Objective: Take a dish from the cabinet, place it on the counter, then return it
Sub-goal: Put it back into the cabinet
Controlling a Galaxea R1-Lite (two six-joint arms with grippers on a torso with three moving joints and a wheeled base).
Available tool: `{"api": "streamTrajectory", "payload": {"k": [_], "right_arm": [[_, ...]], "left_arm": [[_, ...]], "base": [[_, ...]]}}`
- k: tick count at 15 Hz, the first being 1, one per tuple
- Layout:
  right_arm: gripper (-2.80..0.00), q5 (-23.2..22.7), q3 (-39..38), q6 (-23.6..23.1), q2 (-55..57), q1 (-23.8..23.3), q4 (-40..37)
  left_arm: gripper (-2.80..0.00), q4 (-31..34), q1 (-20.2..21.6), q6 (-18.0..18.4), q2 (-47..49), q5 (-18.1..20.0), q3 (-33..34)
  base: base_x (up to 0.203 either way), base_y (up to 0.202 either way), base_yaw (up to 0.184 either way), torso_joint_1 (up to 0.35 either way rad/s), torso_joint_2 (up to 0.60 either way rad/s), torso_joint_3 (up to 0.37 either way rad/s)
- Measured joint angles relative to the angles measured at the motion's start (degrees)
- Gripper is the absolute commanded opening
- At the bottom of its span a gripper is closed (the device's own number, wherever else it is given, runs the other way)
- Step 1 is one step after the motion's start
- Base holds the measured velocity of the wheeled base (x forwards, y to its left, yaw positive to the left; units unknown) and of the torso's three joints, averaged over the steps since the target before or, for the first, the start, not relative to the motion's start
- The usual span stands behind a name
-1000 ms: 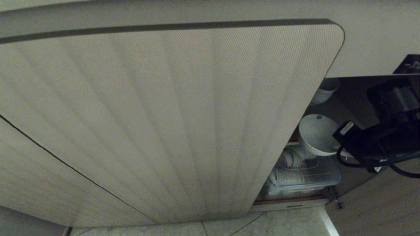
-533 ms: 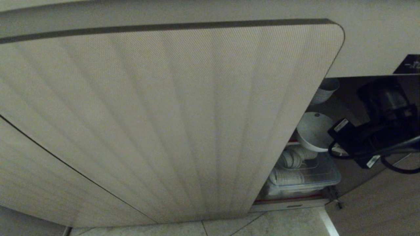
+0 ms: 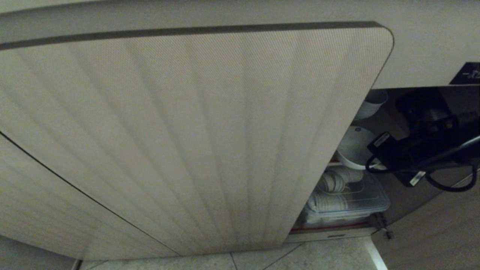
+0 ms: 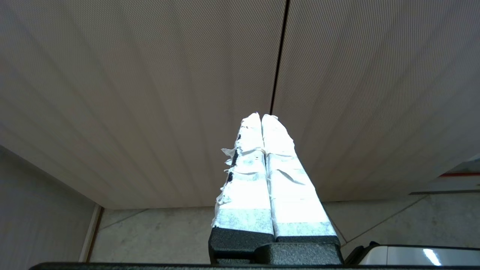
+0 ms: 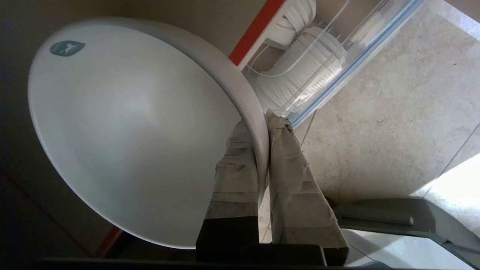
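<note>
Two taped fingers (image 5: 240,165) of the right gripper (image 5: 262,120) are seen pinched on the rim of a white dish (image 5: 123,127), one finger inside the bowl, the other outside against its wall. The dish is held on edge, tilted, with a small grey-green logo (image 5: 67,48) on the inner surface on the side far from the fingers. Just beyond the fingertips a clear plastic bin (image 5: 360,48) with a blue-tinted rim is noted, holding stacks of white plates (image 5: 300,75) in a wire rack (individual pieces cannot be counted). A red shelf edge (image 5: 255,33) runs behind the dish rim. Pale stone floor tiles (image 5: 378,123) lie on the outer side of the fingers.

In the head view the right gripper (image 3: 369,161) is recorded at the opening of the cabinet (image 3: 187,142), with the dish (image 3: 352,148) at the dark interior above the bin (image 3: 360,204). Another white bowl (image 3: 371,103) sits higher up inside. The ribbed door fills most of that view.

The left gripper (image 4: 261,117) is parked with its fingers (image 4: 247,176) pressed together, empty, pointed at the ribbed door fronts (image 4: 150,93), close to the seam between two doors.
</note>
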State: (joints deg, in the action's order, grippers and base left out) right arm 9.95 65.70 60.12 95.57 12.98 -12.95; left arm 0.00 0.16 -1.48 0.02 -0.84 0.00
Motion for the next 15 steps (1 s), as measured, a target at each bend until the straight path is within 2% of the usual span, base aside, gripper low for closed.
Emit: {"api": "streamTrajectory", "payload": {"k": [11,15], "right_arm": [[-2.80,0.2,4.5,2.1,4.1,-0.1,-0.4],[-2.80,3.1,4.8,2.5,4.8,-0.1,-0.2]], "left_arm": [[-2.80,0.0,0.0,0.0,0.0,0.0,0.0],[-2.80,0.0,0.0,0.0,0.0,0.0,0.0]], "base": [[0.000,0.000,0.000,0.000,0.00,0.000],[0.000,0.000,0.000,0.000,0.00,0.000]]}}
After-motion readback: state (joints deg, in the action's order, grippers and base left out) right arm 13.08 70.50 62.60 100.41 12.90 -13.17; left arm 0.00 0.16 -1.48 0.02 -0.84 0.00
